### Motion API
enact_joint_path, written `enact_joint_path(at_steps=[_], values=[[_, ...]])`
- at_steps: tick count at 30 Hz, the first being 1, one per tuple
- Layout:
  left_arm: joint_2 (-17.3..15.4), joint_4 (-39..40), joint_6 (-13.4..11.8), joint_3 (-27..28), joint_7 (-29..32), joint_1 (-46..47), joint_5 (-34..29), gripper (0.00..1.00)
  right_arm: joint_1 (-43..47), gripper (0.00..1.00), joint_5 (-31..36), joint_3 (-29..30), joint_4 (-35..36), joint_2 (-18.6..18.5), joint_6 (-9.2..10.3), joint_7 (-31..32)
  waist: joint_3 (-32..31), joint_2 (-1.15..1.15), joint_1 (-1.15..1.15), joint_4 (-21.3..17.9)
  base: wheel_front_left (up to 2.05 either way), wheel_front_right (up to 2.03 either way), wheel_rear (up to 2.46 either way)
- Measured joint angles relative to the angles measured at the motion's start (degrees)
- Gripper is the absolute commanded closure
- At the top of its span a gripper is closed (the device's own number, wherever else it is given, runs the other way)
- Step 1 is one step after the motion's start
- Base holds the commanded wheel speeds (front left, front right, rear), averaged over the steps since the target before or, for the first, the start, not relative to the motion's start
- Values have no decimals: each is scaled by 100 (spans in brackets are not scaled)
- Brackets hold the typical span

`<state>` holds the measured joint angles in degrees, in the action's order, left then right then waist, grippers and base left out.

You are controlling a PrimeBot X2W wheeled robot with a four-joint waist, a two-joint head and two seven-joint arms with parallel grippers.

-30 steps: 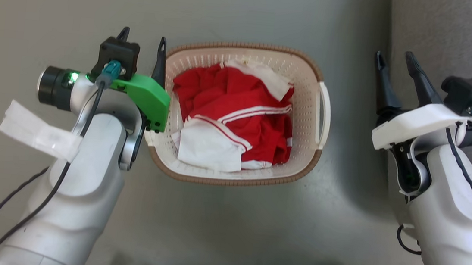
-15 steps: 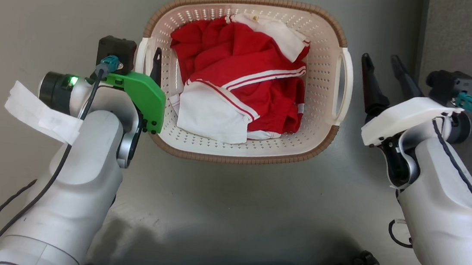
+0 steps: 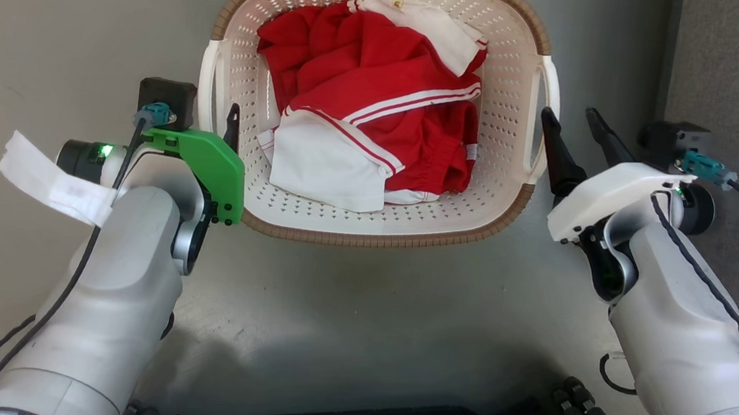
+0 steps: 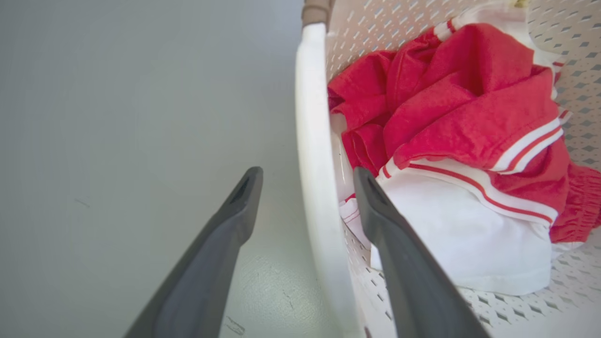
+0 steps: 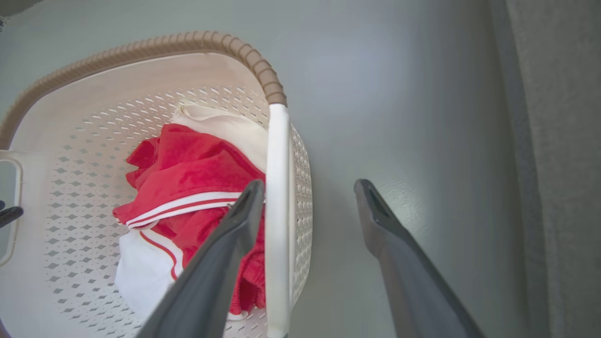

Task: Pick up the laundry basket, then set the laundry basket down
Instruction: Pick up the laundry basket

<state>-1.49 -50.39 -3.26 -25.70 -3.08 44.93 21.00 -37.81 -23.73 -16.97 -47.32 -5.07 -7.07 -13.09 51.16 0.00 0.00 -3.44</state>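
The laundry basket (image 3: 368, 219), holding red and white clothes (image 3: 378, 113), lies between the two arms above the grey floor (image 3: 359, 315). The left tool (image 4: 307, 171) is released, with one finger on each side of the left handle (image 4: 314, 141). The right tool (image 5: 308, 184) is likewise spread apart around the right handle (image 5: 277, 164).

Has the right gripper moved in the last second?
Yes: the right gripper has left the carpet edge and gone leftward to the laundry basket, now straddling its handle.
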Motion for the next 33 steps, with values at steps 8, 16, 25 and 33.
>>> enact_joint_path(at_steps=[8, 16, 25, 33], values=[[5, -218, 130, -55, 9, 364, 247, 0, -294, 0, -26, -359, -178, 64, 0, -5, 180, 0, 0, -41, 0, 0, 0], [14, -517, 289, -202, 255, 404, 539, 100, -357, 100, -359, -614, -393, 101, -7, 48, 235, 0, 0, -63, 0, 0, 0], [35, -660, 378, -260, 281, 515, 758, 100, -493, 100, -541, -815, -520, 103, -43, 45, 253, 0, -1, -56, 0, 0, 0], [23, -858, 453, -370, 355, 542, 1070, 100, -521, 100, -781, -1168, -557, 81, -41, 53, 124, 0, 0, -55, 0, 0, 0]])
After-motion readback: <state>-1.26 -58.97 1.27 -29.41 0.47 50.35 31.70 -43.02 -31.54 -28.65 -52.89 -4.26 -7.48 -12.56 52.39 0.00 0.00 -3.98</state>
